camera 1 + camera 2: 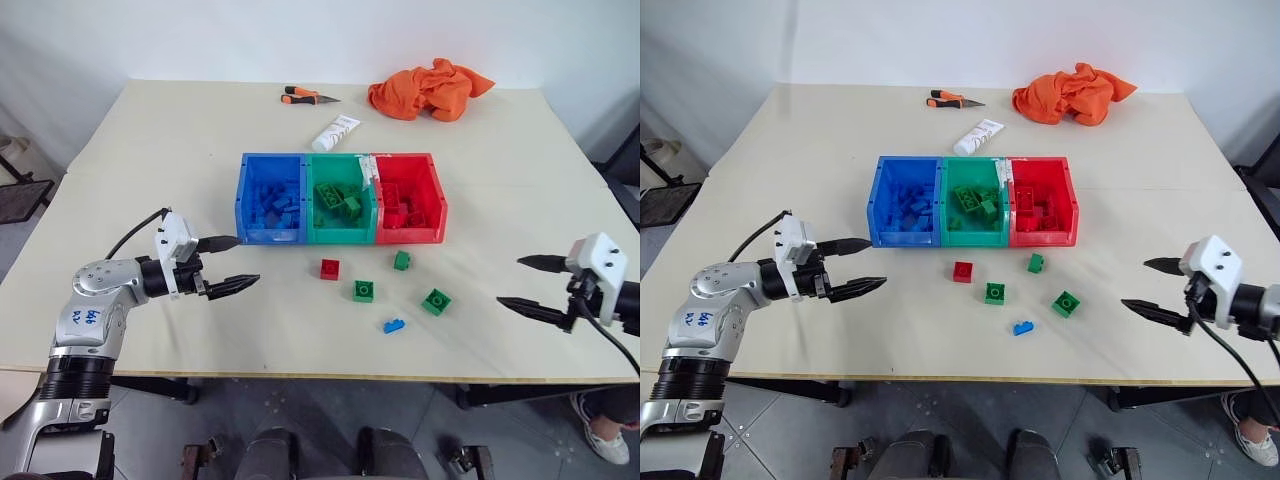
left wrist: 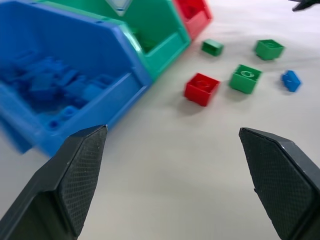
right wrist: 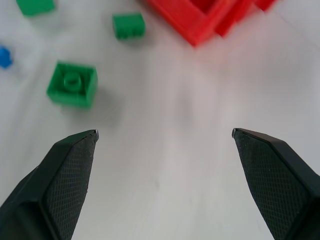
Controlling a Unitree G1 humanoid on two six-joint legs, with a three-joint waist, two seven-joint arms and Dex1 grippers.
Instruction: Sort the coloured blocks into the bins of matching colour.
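**Five blocks loose, both grippers wide and empty**

Out on the pale table [image 1: 150, 130], joined in a row: blue bin [image 1: 270, 197], green bin [image 1: 340, 198], red bin [image 1: 408, 197], each already loaded with bricks of its own colour. In front of them, on the near side, five blocks lying free. Red block [image 1: 329, 268] just ahead of the green bin. First green block [image 1: 402, 260] close to the red bin's front wall. Second green block [image 1: 363, 291] a little nearer, between the red block and the third green block [image 1: 435, 301], studs up. Flatter blue block [image 1: 393, 325] nearest of all, apart from the rest.

On the left, left gripper [image 1: 233, 262] hanging near the blue bin's front corner, fingers spread wide, nothing between them, pointing across toward the loose blocks. From the left wrist, blue bin wall close by, red block straight ahead beyond the fingertips.

On the right, right gripper [image 1: 533, 283] well clear of the bins, out toward the table's right edge, fingers likewise parted wide and holding nothing. From the right wrist, third green block nearest, red bin's corner farther off.

Far side of the table: orange cloth [image 1: 430, 88] bunched up, white tube [image 1: 335, 133] lying just behind the green bin, orange-handled tool [image 1: 305, 97] beside it.
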